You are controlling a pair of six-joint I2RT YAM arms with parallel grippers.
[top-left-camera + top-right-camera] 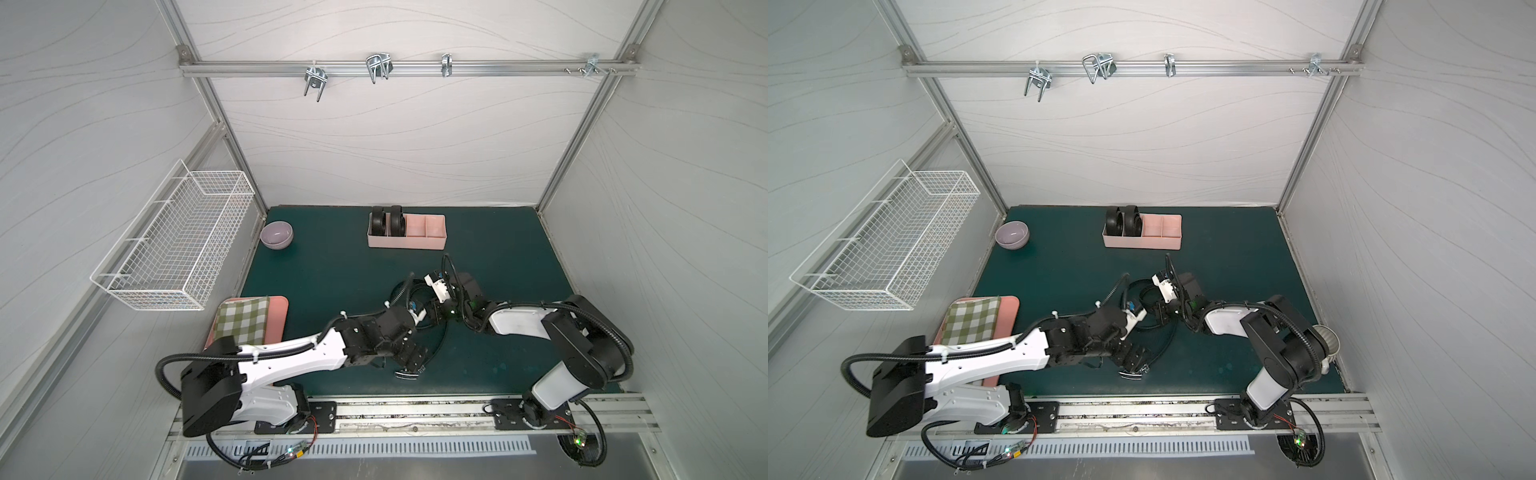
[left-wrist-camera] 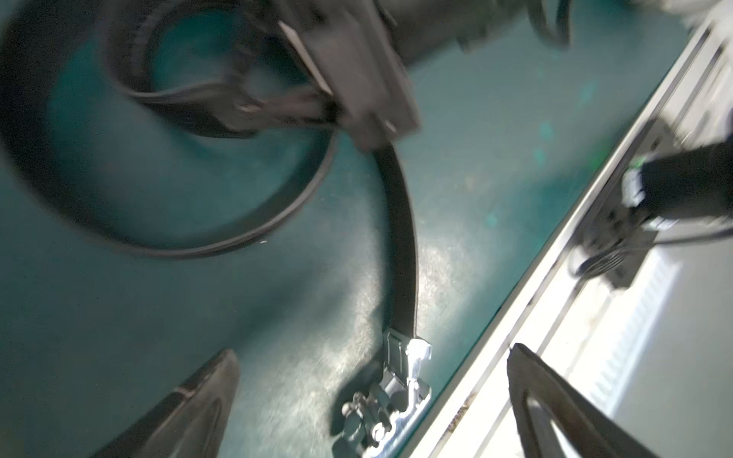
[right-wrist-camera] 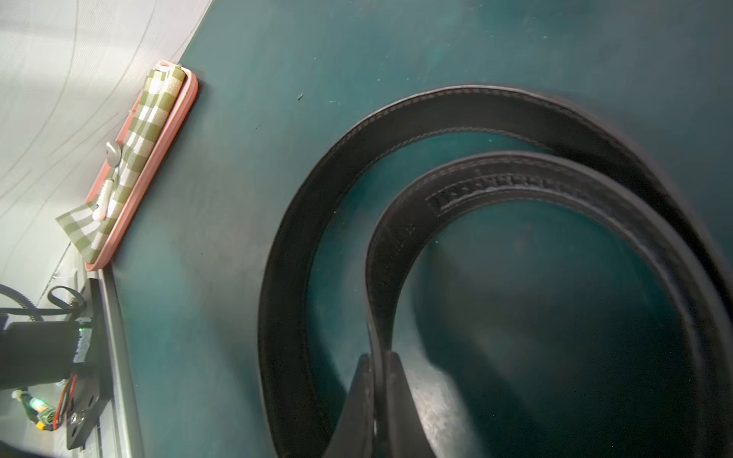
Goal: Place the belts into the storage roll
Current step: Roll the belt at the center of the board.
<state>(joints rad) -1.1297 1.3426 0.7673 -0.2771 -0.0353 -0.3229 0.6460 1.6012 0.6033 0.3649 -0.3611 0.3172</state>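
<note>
While clamped on loose belt (image 3: 476, 107), R gripper (image 3: 378, 359) down at mat (image 3: 238, 198) | L gripper (image 2: 373, 353) spread wide over buckle (image 2: 396, 380), prob. not touching | 2 coiled belts (image 1: 379, 224) in tray (image 1: 405, 243)

The storage roll (image 1: 432, 244) (image 1: 1142, 244), a long pale-pink tray with four compartments, lies crosswise at upper centre in both top views. Two belts, wound into tight black coils (image 1: 379, 222) (image 1: 1114, 220), stand on edge in its two leftmost compartments. The third belt (image 3: 476, 111) lies uncoiled in loose, stitched black loops at mid-frame on the green mat (image 1: 332, 270), an inner turn pinched between the closed fingers of the right gripper (image 3: 378, 359). Its tail (image 2: 402, 238) curves to a silver buckle (image 2: 396, 392) (image 1: 406, 375) near the mat's front edge.
</note>
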